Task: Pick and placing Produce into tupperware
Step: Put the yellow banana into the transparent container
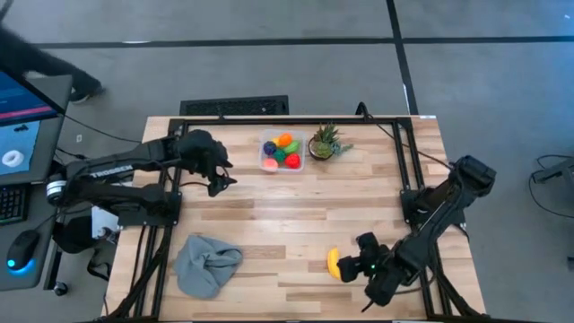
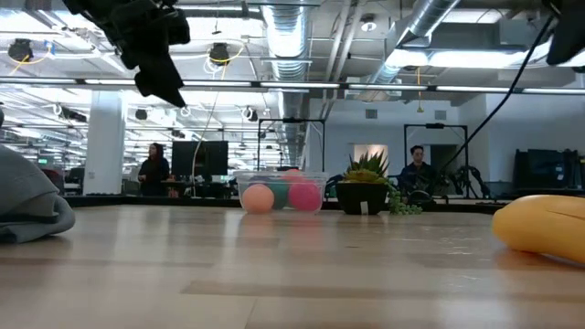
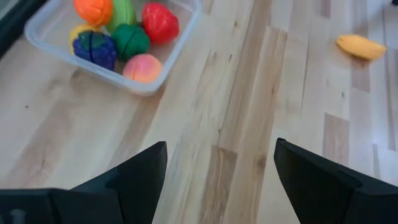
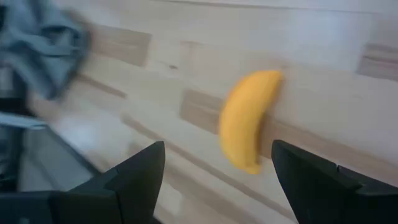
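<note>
The clear tupperware [image 1: 282,152] sits near the table's far edge and holds several pieces of toy produce; it also shows in the left wrist view [image 3: 118,43] and the low view [image 2: 281,193]. A yellow banana [image 1: 333,263] lies flat on the table near the near edge, also seen as the banana [image 4: 247,118] and the banana [image 2: 539,225]. My right gripper [image 1: 363,260] is open, just right of the banana, touching nothing. My left gripper [image 1: 218,177] is open, raised above the table left of the tupperware.
A small potted plant [image 1: 325,144] stands right of the tupperware. A crumpled grey cloth [image 1: 206,263] lies at the near left. Bare wood stretches across the table's middle. People stand in the room beyond the far edge.
</note>
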Action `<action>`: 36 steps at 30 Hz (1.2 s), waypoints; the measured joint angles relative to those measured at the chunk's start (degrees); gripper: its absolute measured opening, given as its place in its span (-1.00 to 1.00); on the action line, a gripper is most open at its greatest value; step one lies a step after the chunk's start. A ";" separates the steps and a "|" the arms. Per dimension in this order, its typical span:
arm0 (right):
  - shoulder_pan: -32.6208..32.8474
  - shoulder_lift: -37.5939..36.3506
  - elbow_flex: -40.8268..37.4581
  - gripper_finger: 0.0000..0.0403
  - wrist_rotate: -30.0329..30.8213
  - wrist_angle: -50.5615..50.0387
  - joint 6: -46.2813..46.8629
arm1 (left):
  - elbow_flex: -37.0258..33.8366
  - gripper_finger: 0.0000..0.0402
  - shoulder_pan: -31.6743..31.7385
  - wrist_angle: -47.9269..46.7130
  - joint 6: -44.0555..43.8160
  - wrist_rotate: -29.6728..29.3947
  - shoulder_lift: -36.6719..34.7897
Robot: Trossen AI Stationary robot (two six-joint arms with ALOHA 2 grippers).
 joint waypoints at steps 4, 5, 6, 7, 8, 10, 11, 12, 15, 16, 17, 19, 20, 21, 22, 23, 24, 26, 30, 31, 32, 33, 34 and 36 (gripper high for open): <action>-0.38 3.90 4.52 0.58 -0.27 -4.19 2.15 | -0.02 0.42 -0.30 0.49 -0.87 -0.53 -1.69; -0.39 4.72 5.11 0.58 -0.36 -4.34 2.24 | -0.02 0.42 -0.37 0.60 -0.91 -0.53 -1.95; -0.72 5.56 5.75 0.58 -0.59 -4.22 2.46 | -0.02 0.42 -0.47 0.62 -1.02 -0.57 -2.16; -1.02 6.41 6.33 0.58 -1.20 -4.04 2.63 | -0.02 0.42 -0.48 0.58 -1.09 -0.58 -2.27; -1.39 7.24 6.90 0.58 -2.18 -4.01 2.59 | -0.02 0.42 -0.48 0.58 -1.27 -0.58 -2.28; -2.18 8.98 8.16 0.58 -4.40 -4.07 2.02 | -0.02 0.42 -0.48 0.40 -1.58 -0.58 -2.21; -2.61 9.95 8.81 0.58 -5.14 -3.97 1.72 | -0.02 0.42 -0.48 0.41 -1.93 -0.58 -2.23; -2.90 10.83 9.27 0.58 -5.48 -4.20 1.61 | -0.02 0.42 -0.48 0.52 -2.11 -0.58 -2.23; -3.34 12.82 11.25 0.58 -5.70 -5.98 2.52 | -0.02 0.42 -0.48 0.46 -2.56 -0.36 -2.23; -3.47 13.43 11.85 0.58 -5.93 -6.89 3.01 | -0.02 0.42 -0.48 0.47 -2.57 -0.16 -2.23; -3.60 13.99 12.17 0.58 -6.29 -7.81 3.38 | -0.02 0.42 -0.48 0.43 -2.60 0.01 -2.23; -3.76 14.97 12.49 0.58 -7.40 -8.31 3.51 | -0.02 0.42 -0.48 0.45 -2.94 0.29 -2.23; -3.78 15.23 12.50 0.58 -7.96 -8.28 3.48 | -0.02 0.42 -0.48 0.44 -3.03 0.46 -2.23; -4.03 15.46 12.53 0.58 -8.37 -8.32 3.53 | -0.02 0.42 -0.48 0.45 -3.04 0.48 -2.23; -4.20 15.75 12.54 0.58 -8.41 -8.29 3.53 | -0.02 0.42 -0.48 0.43 -3.05 0.49 -2.23; -4.37 16.15 12.56 0.58 -8.39 -8.21 3.51 | -0.02 0.42 -0.48 0.43 -3.18 0.53 -2.22; -4.67 16.43 12.56 0.58 -8.24 -7.95 3.42 | -0.02 0.42 -0.48 0.43 -3.32 0.54 -2.23; -5.36 16.45 12.56 0.58 -7.87 -7.42 2.16 | -0.02 0.42 -0.49 0.41 -3.48 0.54 -2.21; -7.38 16.38 12.58 0.58 -8.67 -7.51 -1.29 | -0.02 0.42 -1.02 0.28 -3.48 0.54 -2.21; -7.87 16.38 12.58 0.58 -8.76 -7.71 -2.16 | -0.02 0.42 -1.25 0.28 -3.44 0.54 -2.21; -8.32 16.38 12.58 0.58 -8.77 -7.84 -2.66 | -0.02 0.42 -1.37 0.22 -3.43 0.54 -2.21; -8.73 16.38 12.58 0.58 -8.84 -8.25 -3.01 | -0.02 0.42 -1.56 0.21 -3.42 0.54 -2.21; -9.15 16.38 12.58 0.58 -9.04 -8.55 -3.51 | -0.02 0.42 -1.72 0.20 -3.41 0.54 -2.21; -9.90 16.38 12.58 0.58 -10.37 -8.76 -4.55 | -0.02 0.42 -2.00 0.17 -3.41 0.54 -2.21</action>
